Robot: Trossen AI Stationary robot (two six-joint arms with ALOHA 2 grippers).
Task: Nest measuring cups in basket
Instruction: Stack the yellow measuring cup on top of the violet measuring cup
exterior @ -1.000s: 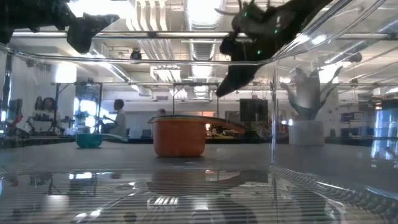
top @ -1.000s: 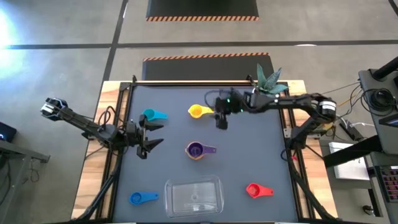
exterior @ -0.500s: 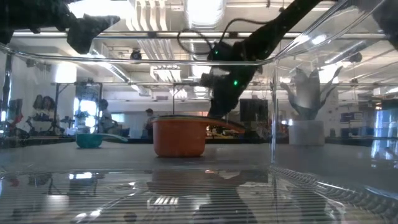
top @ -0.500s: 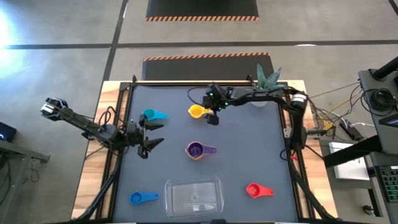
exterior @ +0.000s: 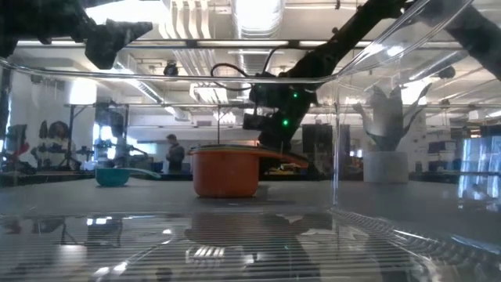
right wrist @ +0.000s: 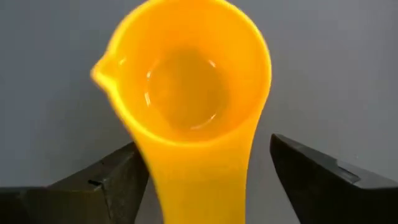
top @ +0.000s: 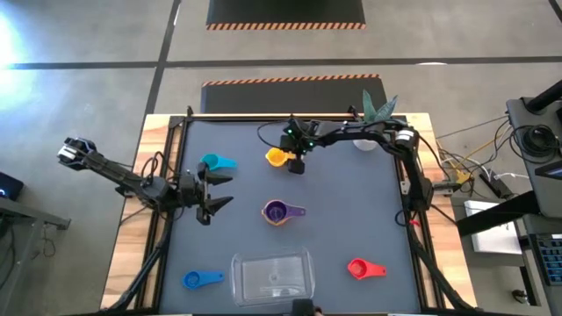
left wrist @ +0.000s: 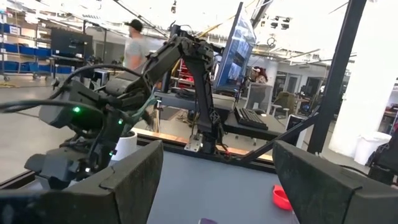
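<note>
Where right end effector (right wrist: 202, 180) straddles handle, yellow cup (right wrist: 186, 93), glossy, spouted rim

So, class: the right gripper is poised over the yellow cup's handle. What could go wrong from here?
1. The right gripper straddles the yellow cup at its handle only, fingers open. Closing there could tip or swing the bowl.
2. The clear basket sits at the opposite table edge, with the purple cup between; a low carry might knock it.
3. The left gripper waits open nearby, so the arms could crowd each other.
</note>
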